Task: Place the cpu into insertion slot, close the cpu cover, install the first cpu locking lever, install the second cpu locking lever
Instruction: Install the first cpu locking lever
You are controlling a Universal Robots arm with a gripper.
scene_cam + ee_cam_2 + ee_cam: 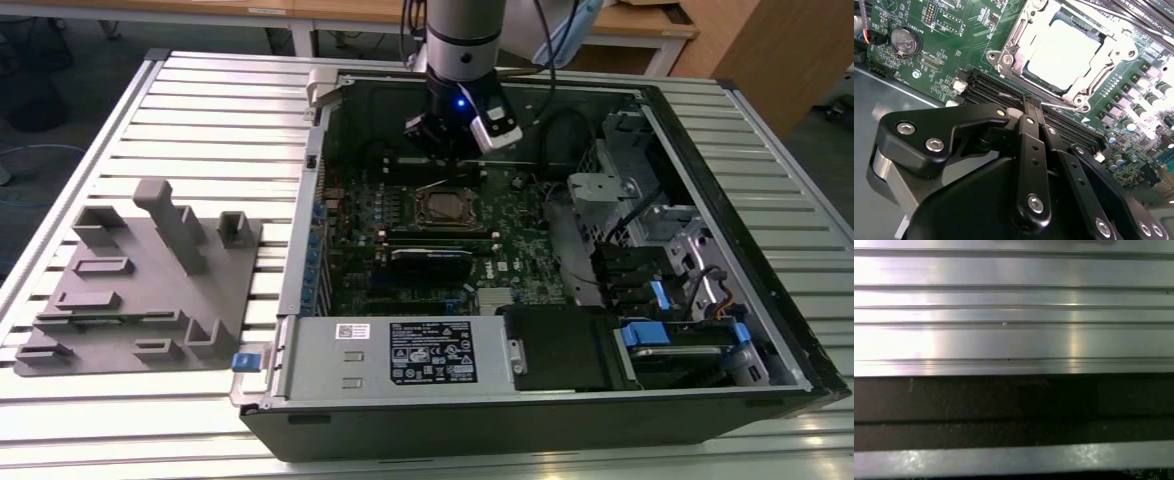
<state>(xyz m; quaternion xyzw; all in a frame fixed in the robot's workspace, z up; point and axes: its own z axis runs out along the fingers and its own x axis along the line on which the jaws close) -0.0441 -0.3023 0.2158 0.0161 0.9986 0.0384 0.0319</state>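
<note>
The cpu point(1061, 52), a silvery square chip, lies in the insertion slot point(447, 208) on the green motherboard. The cpu cover point(1019, 47), a silvery metal frame, lies down around the chip, whose top shows through its window. A thin wire lever point(1054, 106) runs along the socket edge nearest my fingers; whether it is latched I cannot tell. My gripper point(1030, 114) hovers over the long black memory slots point(989, 92) just beside the socket, its black fingers point(1026, 145) pressed together with nothing between them. In the exterior view the gripper point(441, 156) hangs just beyond the socket.
The open computer case point(300, 300) lies on a slatted aluminium table point(200, 110). A grey parts fixture point(147, 280) sits at the exterior view's left. A black card point(427, 262), the power supply point(400, 355) and drive bays point(667, 335) surround the board. A coin battery point(905, 41) sits on the board.
</note>
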